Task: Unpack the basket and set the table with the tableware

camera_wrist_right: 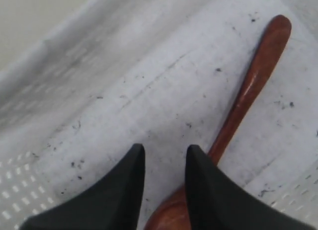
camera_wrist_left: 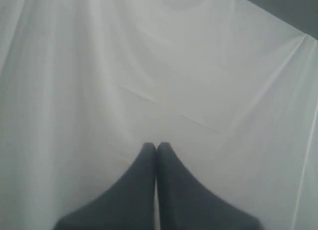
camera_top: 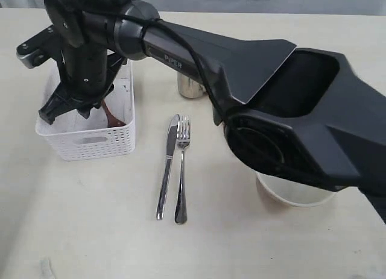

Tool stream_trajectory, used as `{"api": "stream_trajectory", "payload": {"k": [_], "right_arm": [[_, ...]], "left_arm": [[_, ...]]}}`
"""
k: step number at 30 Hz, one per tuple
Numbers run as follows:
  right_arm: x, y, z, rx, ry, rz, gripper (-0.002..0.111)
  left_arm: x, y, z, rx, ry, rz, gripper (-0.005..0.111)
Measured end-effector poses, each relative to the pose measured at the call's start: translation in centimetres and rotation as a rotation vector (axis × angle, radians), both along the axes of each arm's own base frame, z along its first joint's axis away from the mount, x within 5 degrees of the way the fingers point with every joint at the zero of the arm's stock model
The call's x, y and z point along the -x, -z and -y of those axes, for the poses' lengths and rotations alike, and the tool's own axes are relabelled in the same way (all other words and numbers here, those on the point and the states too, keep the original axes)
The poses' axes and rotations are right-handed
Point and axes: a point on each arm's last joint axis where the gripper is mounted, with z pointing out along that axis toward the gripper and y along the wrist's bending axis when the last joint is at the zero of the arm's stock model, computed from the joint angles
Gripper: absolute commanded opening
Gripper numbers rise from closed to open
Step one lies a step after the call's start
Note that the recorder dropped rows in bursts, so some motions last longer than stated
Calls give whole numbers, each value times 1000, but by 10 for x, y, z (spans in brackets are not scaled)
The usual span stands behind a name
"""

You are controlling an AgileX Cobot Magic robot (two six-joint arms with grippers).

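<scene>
Four pieces of tableware are out on the bench (camera_top: 90, 219) and one lies in the basket (camera_top: 90, 141), so the unpacking looks nearly finished, with that last piece to lift out and the setting to tidy. Off the exterior view, the left gripper (camera_wrist_left: 157, 148) is idle, its fingers pressed together on nothing, facing a pale creased sheet (camera_wrist_left: 149, 66). The one basket stands at the left of the bench, and the right arm reaches across the middle and down into it. The right gripper (camera_wrist_right: 164, 155) hangs just above the basket floor with its jaws parted and the spoon's bowl end showing in the gap. The one spoon (camera_wrist_right: 248, 91) lies flat on that floor, its bowl end passing under the fingers and its handle running away from them; nothing is clamped. Right of the basket, one knife (camera_top: 167, 167) and one fork (camera_top: 182, 170) lie side by side, almost touching, handles toward the camera. Behind them, one cup (camera_top: 190, 87) stands upright, half hidden by the arm. Far right, one bowl (camera_top: 295, 193) sits under the arm's elbow. No plate and no chopsticks show; whether the arm hides them, I cannot tell.
</scene>
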Motion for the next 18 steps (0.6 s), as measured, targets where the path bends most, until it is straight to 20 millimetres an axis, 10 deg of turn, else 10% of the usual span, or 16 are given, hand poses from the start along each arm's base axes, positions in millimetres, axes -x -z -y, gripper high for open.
{"api": "stream_trajectory", "payload": {"k": [8, 18], "right_arm": [[-2, 17, 7, 113, 13, -6, 28], [-15, 16, 19, 159, 81, 43, 0]], "left_arm": [[0, 0, 0, 0, 0, -2, 0], [0, 0, 0, 0, 0, -2, 0]]}}
